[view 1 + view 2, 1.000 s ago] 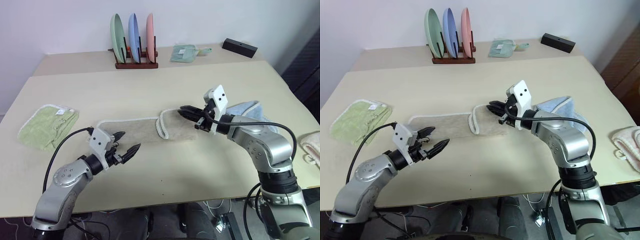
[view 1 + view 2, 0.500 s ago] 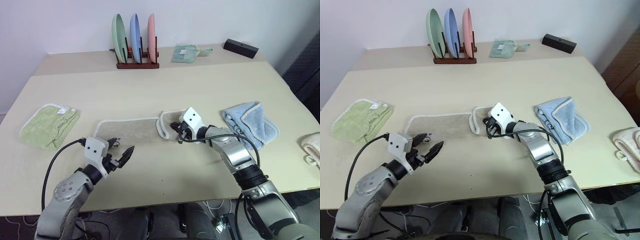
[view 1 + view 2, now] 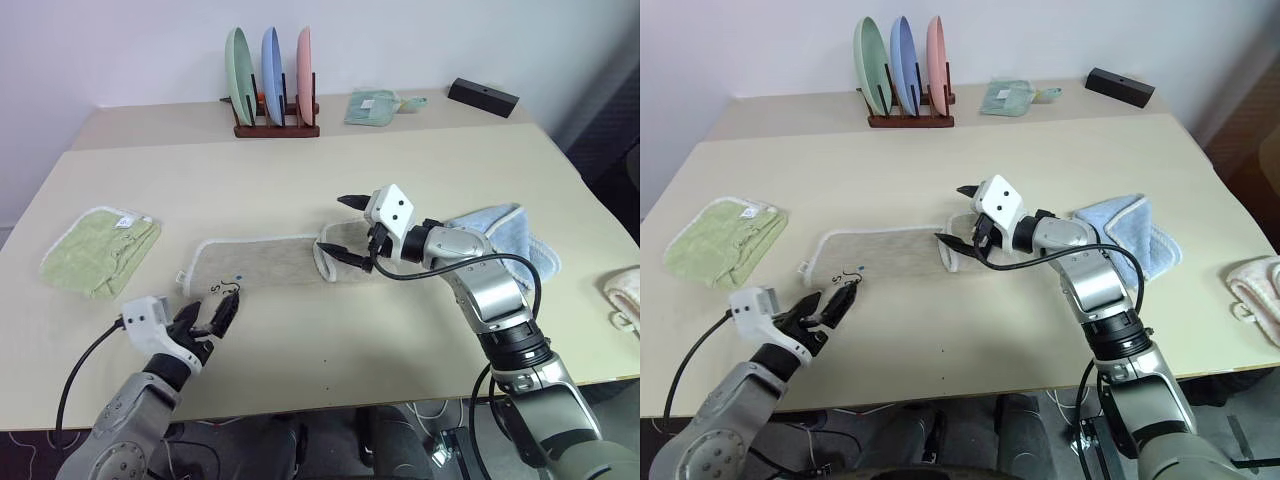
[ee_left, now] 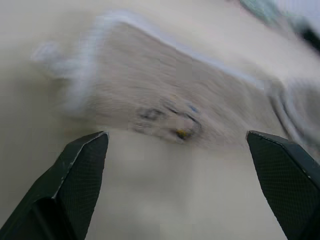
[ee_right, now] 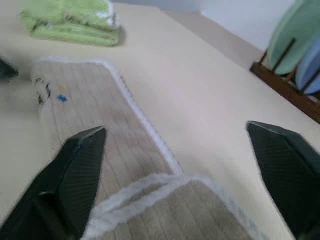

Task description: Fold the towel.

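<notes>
The beige towel (image 3: 262, 262) with a white trim lies as a long strip across the middle of the table (image 3: 420, 160). Its right end is folded back over itself (image 3: 340, 240). A small dark mark (image 4: 170, 117) and a loop tag (image 3: 181, 277) sit at its left end. My right gripper (image 3: 352, 231) hovers open just above the folded right end, with nothing between its fingers (image 5: 80, 165). Near the table's front edge, my left gripper (image 3: 214, 314) stands open in front of the towel's left end, and its fingers (image 4: 75, 170) hold nothing.
A folded light green towel (image 3: 100, 250) lies at the left. A light blue towel (image 3: 505, 235) lies behind my right arm, and a pink cloth (image 3: 625, 295) at the right edge. At the back stand a plate rack (image 3: 270, 80), a small green cloth (image 3: 372, 105) and a black box (image 3: 483, 96).
My right gripper has opened and let go of the towel's folded end. My left gripper has drawn back toward the front left and rolled.
</notes>
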Robot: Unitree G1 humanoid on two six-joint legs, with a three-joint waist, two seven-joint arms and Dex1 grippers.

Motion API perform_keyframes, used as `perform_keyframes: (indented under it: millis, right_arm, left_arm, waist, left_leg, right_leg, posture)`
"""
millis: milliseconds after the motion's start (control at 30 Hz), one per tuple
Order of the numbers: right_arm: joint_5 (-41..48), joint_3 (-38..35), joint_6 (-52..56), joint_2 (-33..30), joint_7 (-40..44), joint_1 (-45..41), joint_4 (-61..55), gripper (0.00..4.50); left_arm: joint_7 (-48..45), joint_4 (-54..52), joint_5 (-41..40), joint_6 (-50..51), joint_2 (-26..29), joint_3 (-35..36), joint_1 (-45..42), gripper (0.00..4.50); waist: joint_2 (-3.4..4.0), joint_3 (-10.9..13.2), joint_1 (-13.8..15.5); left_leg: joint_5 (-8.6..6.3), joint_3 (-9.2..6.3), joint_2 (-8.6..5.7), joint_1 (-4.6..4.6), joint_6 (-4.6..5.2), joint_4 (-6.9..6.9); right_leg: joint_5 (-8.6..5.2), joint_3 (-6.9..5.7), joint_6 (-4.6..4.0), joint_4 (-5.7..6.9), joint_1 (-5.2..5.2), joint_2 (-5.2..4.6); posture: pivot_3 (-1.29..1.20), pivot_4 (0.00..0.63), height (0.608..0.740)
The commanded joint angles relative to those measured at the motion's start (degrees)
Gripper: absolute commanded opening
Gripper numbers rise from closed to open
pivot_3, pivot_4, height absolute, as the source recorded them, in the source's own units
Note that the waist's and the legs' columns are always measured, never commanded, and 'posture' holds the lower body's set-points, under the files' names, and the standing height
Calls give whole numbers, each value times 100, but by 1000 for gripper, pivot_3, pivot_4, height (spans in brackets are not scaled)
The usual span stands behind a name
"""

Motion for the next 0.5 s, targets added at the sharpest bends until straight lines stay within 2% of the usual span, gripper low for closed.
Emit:
perform_keyframes:
  millis: [33, 233, 333, 500]
  right_arm:
    - [-89, 23, -215, 42, -1, -13, -178, 4454]
    - [-106, 53, -214, 177, -59, 50, -344, 4454]
    - [-172, 67, -229, 171, -89, 137, -426, 4500]
    - [-208, 61, -157, 152, -150, 292, -613, 4500]
  left_arm:
    - [1062, 408, -1102, 52, -4, 416, -447, 4500]
    - [1671, 1145, -1838, 212, 319, 300, -1187, 4500]
    - [1811, 1358, -1953, 178, 368, 205, -1447, 3730]
    - [1852, 1484, -2034, 90, 451, 155, -1641, 1292]
  waist:
    - [0, -1, -2]
    - [1, -3, 5]
    - [0, -3, 12]
    - [-1, -3, -6]
  left_leg:
    - [1, -2, 1, 0, -3, 0]
    - [4, -1, -1, 3, -9, 0]
    - [5, -3, -4, 4, -10, 0]
    - [5, -3, -4, 1, -10, 0]
  right_leg:
    - [0, 0, 0, 2, -1, 1]
    - [0, 0, -1, 6, 1, 2]
    - [0, 0, -1, 6, 3, 1]
    - [0, 0, -1, 6, -1, 1]
  posture:
    - [0, 150, 727]
    - [0, 150, 727]
    - [0, 150, 727]
    - [0, 150, 727]
